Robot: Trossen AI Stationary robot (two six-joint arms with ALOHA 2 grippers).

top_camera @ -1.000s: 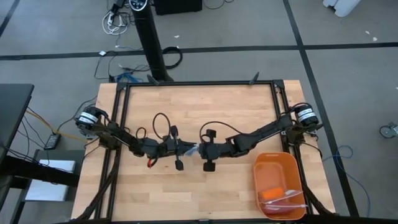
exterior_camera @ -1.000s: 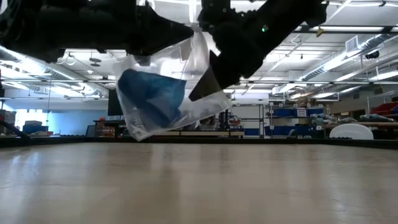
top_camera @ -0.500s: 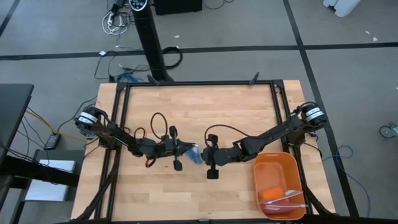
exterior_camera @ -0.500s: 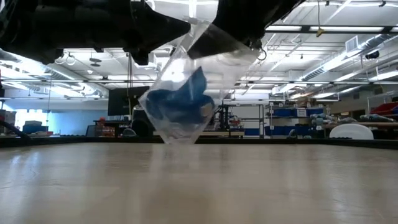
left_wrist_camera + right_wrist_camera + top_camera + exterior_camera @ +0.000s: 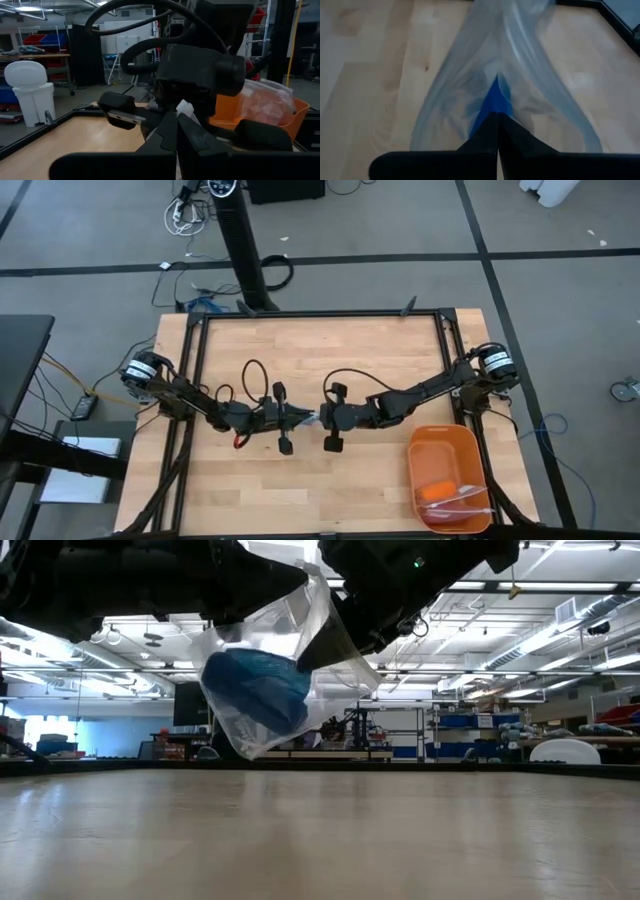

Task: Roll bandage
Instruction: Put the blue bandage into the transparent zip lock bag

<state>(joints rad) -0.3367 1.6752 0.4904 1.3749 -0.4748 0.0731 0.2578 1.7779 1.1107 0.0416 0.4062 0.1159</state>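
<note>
A crumpled blue bandage (image 5: 258, 687) hangs inside a clear plastic bag (image 5: 300, 625), held in the air above the middle of the wooden table (image 5: 330, 350). The left gripper (image 5: 296, 418) is pinched shut on the bag's upper edge, and the right gripper is shut lower down, at the blue bandage in the bag. In the right wrist view, blue fabric shows through the film just past the closed fingers. This looks like the unpacking step, before any rolling: the bandage is not yet out. The next move likely calls for pulling the bag's mouth apart or tipping it so the bandage drops onto the table. An orange tray (image 5: 440, 445) sits near the right corner.
</note>
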